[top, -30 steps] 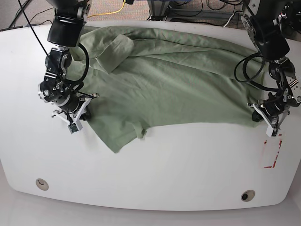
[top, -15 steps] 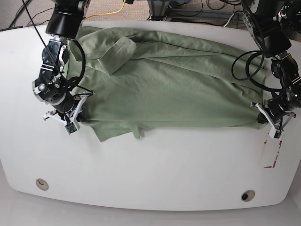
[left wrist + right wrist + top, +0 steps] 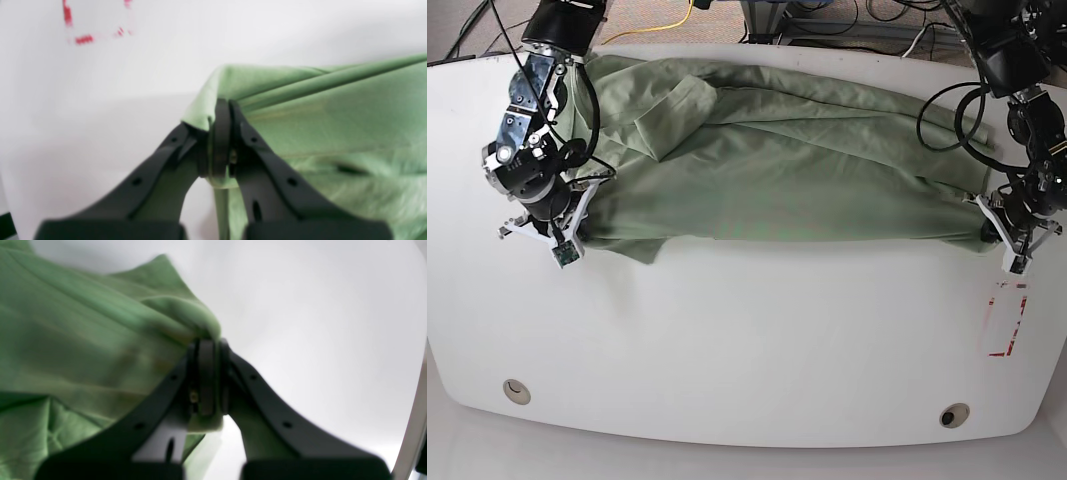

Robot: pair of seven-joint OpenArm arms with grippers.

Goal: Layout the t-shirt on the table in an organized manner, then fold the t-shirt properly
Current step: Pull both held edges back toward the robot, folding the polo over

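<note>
Base view: my left gripper [image 3: 1005,240] and right gripper [image 3: 567,232] clenched on t-shirt [image 3: 767,160] corners, holding its near edge taut above table [image 3: 747,340].

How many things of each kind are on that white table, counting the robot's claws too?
Sage-green knit polo shirt: 1
Black robot grippers clamped on the shirt, left gripper and right gripper: 2
Round cable holes, left hole and right hole: 2
Red tape rectangle: 1
Total: 6
</note>
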